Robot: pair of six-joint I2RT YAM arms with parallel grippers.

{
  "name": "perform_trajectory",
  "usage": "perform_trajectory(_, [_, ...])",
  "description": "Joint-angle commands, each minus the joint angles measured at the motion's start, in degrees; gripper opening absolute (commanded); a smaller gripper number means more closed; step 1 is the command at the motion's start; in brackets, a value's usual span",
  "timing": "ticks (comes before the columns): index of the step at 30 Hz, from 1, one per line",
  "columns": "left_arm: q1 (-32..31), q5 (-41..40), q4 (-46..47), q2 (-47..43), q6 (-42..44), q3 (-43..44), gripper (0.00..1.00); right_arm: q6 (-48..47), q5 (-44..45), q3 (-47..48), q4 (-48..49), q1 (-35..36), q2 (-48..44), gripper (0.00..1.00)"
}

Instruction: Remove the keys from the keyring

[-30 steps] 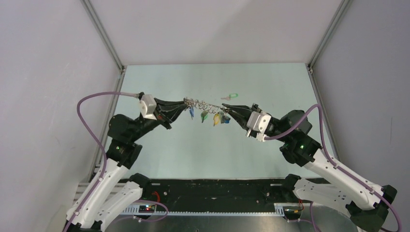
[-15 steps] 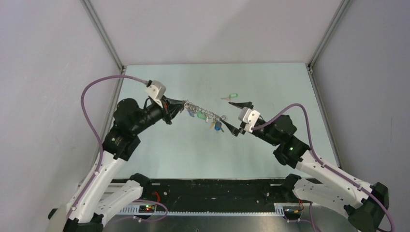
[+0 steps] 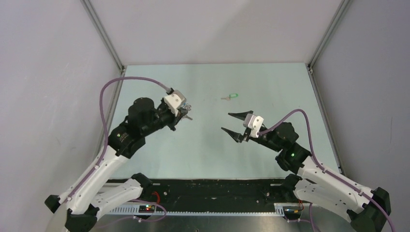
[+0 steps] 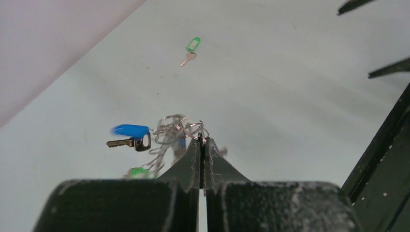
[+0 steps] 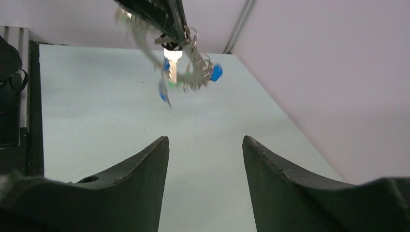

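While the left tool (image 4: 203, 141) pinches the keyring (image 4: 191, 129), keys (image 4: 129, 137) dangling, the right tool (image 5: 205, 141) gapes.

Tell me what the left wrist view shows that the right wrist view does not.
Only the left wrist view shows the loose green-headed key, lying apart on the table. Only the right wrist view shows the enclosure's corner post. Both show the keyring with its keys hanging from the shut left gripper. Both also show the right gripper, open and empty.
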Motion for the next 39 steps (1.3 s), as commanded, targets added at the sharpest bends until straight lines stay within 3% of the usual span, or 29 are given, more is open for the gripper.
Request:
perform_trajectory(1, [-6.2, -3.9, -1.1, -0.2, 13.8, 2.9, 0.00, 2.4, -2.3, 0.0, 7.1, -0.4, 0.9, 0.59])
perform_trajectory(5, [-11.1, -12.9, -4.5, 1.4, 19.4, 4.3, 0.00, 3.3, -3.4, -0.1, 10.1, -0.4, 2.8, 0.56])
perform_trajectory(10, [-14.5, -17.9, -5.7, 2.6, 22.5, 5.6, 0.00, 3.7, -5.9, 0.0, 12.3, -0.3, 4.7, 0.49])
perform_trajectory(22, [-17.3, -9.3, -5.1, -3.3, 39.2, 2.5, 0.00, 1.9, -8.7, 0.8, 19.5, -0.3, 9.2, 0.38])
perform_trajectory(39, [-17.3, 1.0, 5.6, -7.3, 39.2, -7.2, 0.00, 4.7, -11.9, 5.5, 21.8, 4.6, 16.6, 0.36])
